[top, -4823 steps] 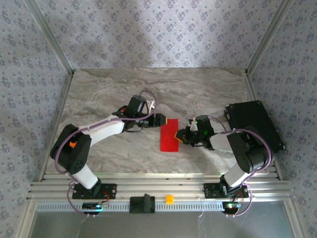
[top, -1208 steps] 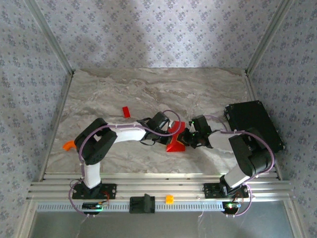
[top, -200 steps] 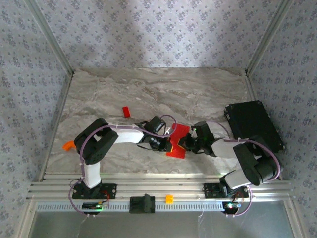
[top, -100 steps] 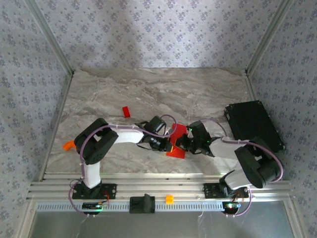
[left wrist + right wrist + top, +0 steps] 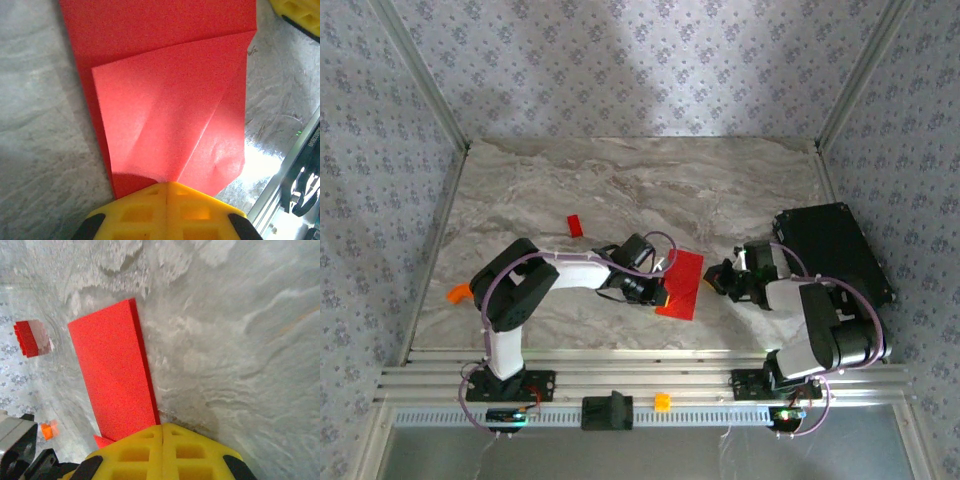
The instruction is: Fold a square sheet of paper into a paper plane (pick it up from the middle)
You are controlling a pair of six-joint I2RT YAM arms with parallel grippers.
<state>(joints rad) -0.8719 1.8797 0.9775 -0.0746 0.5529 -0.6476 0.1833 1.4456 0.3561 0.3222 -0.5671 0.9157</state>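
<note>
The square sheet of paper (image 5: 682, 283), bright red, lies folded on the marble table just in front of the arms. In the left wrist view the paper (image 5: 165, 100) shows a slanted flap lying over a longer strip, with creases running toward my fingertips. My left gripper (image 5: 658, 292) is shut, and its yellow tip (image 5: 167, 184) rests on the paper's left edge. My right gripper (image 5: 720, 281) is shut too, a little to the right of the paper and off it. Ahead of its tip (image 5: 162, 426) the paper (image 5: 112, 375) looks like a long red strip.
A tiny red block (image 5: 574, 226) sits behind and left of the paper. A black box (image 5: 832, 252) stands at the right edge. An orange piece (image 5: 457, 293) lies near the left arm's elbow. A small yellow piece (image 5: 662, 401) sits on the front rail.
My right gripper has drawn back to the right, off the paper it was touching half a second ago. The left gripper and the paper have stayed put since then.
</note>
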